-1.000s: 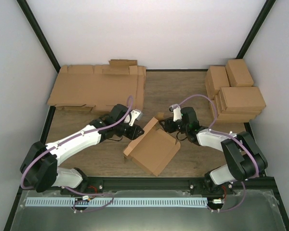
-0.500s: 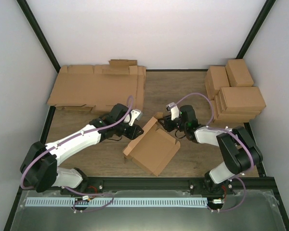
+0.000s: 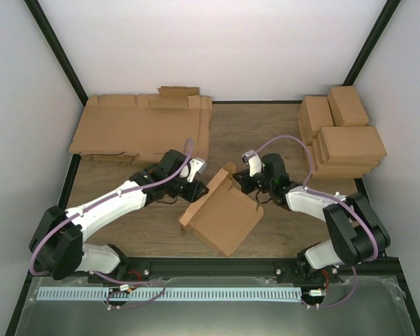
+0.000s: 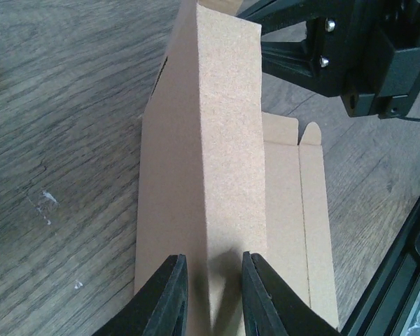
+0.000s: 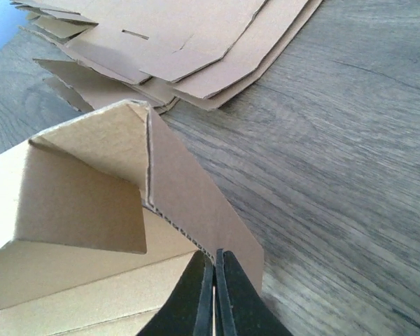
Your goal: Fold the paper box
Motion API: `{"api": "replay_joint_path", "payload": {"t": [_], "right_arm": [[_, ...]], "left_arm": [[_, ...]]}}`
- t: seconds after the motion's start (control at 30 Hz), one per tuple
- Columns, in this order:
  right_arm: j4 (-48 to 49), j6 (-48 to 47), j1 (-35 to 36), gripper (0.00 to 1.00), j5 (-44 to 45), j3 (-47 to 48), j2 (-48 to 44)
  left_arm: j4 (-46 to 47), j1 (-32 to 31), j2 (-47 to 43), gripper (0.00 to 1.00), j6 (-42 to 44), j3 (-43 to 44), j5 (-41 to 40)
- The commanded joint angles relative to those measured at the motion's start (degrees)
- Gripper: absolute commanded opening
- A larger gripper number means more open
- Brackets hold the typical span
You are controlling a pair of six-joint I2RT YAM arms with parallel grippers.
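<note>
The paper box (image 3: 224, 217) lies half folded in the middle of the table, its long side wall (image 4: 231, 140) standing up. My left gripper (image 3: 201, 187) is near the middle of the box's long side wall. Its fingers (image 4: 213, 262) straddle that raised wall and pinch it. My right gripper (image 3: 236, 180) is at the far corner, shut on a small end flap (image 5: 189, 189) of the box (image 5: 77, 203). The flap's edge sits between its pressed fingertips (image 5: 214, 255). The right arm (image 4: 357, 56) shows as a black block beyond the wall in the left wrist view.
A pile of flat cardboard sheets (image 3: 143, 129) lies at the back left, also seen in the right wrist view (image 5: 189, 42). Finished closed boxes (image 3: 343, 136) are stacked at the back right. A black rail (image 3: 217, 266) runs along the near edge.
My right gripper has closed from half open onto the end flap at the box's far corner. The left gripper and the box have barely moved.
</note>
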Motion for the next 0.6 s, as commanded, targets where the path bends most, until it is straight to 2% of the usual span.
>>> {"api": "replay_joint_path", "payload": {"t": [0.0, 0.37, 0.57], "right_arm": [[-1.2, 1.3, 2.3, 0.01, 1.0, 2.3, -4.5], [-5.6, 10.9, 8.3, 0.01, 5.6, 5.5, -5.3], [-7.6, 14.8, 9.1, 0.01, 8.3, 5.8, -4.8]], "left_arm": [[-3.3, 0.3, 1.5, 0.24, 0.9, -0.1, -0.4], [-1.7, -0.2, 2.7, 0.24, -0.5, -0.2, 0.8], [-1.9, -0.2, 2.7, 0.24, -0.5, -0.4, 0.5]]}}
